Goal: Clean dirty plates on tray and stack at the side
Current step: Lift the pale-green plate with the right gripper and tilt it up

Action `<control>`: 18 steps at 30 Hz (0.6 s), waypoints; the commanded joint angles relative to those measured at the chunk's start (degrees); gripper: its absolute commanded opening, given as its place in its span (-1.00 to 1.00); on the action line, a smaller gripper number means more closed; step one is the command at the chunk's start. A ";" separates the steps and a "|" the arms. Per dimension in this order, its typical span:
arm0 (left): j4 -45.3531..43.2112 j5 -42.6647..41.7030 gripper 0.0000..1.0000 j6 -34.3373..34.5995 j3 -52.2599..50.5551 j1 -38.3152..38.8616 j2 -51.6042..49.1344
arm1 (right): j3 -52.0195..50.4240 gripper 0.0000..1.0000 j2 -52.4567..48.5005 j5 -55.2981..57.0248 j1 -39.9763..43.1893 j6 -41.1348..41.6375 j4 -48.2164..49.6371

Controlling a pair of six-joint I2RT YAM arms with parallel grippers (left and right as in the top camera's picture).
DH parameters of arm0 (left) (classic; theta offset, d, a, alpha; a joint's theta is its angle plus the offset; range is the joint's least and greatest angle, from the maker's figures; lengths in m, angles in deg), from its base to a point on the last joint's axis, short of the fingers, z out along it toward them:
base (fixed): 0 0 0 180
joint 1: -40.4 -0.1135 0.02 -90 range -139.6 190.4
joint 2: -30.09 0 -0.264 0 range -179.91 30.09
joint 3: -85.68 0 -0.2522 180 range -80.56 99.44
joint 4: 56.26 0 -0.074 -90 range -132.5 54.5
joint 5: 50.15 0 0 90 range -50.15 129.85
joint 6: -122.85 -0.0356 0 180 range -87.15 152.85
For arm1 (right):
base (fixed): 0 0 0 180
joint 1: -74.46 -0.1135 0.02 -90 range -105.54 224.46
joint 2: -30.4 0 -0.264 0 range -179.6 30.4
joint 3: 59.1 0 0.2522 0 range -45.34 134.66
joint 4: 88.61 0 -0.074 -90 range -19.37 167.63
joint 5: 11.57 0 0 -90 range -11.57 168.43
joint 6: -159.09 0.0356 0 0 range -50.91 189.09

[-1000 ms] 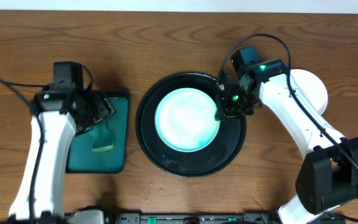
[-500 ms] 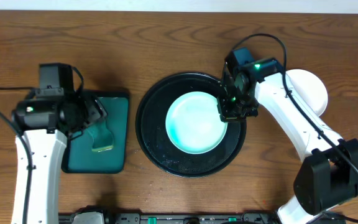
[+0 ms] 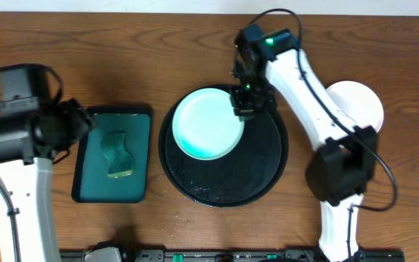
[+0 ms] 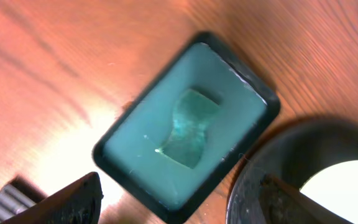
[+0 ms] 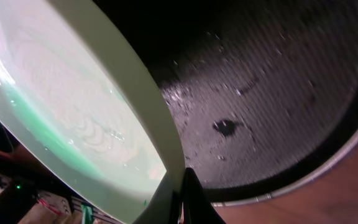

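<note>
A pale mint-green plate (image 3: 206, 124) is held tilted over the far left part of the round black tray (image 3: 260, 171), with a teal-green smear along its lower left edge. My right gripper (image 3: 243, 102) is shut on its right rim. In the right wrist view the rim is pinched between the fingers (image 5: 182, 186), with the plate (image 5: 73, 106) to the left and the wet tray floor (image 5: 278, 81) behind. A white plate (image 3: 358, 102) lies on the table to the right, partly behind the arm. My left gripper (image 3: 78, 122) hangs open and empty beside the teal tray.
The teal rectangular tray (image 3: 142, 175) left of the black tray holds a green sponge (image 3: 118, 153). The left wrist view looks down on that tray (image 4: 229, 93), the sponge (image 4: 188, 127) and the black tray's rim (image 4: 247, 180). Bare wooden table lies behind.
My right gripper has raised the mint plate and carried it left and to the far side of the black tray. The left arm has drawn back left, off the teal tray.
</note>
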 commanded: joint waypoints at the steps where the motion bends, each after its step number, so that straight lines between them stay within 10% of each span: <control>1: 1.77 1.09 0.62 1.81 2.47 -5.29 0.26 | 6.36 -0.97 -4.04 -3.37 -2.73 -1.51 0.04; 18: 4.57 -4.09 0.62 1.46 2.54 -14.51 -0.07 | 18.97 -0.97 -10.97 -5.27 -12.37 1.75 16.15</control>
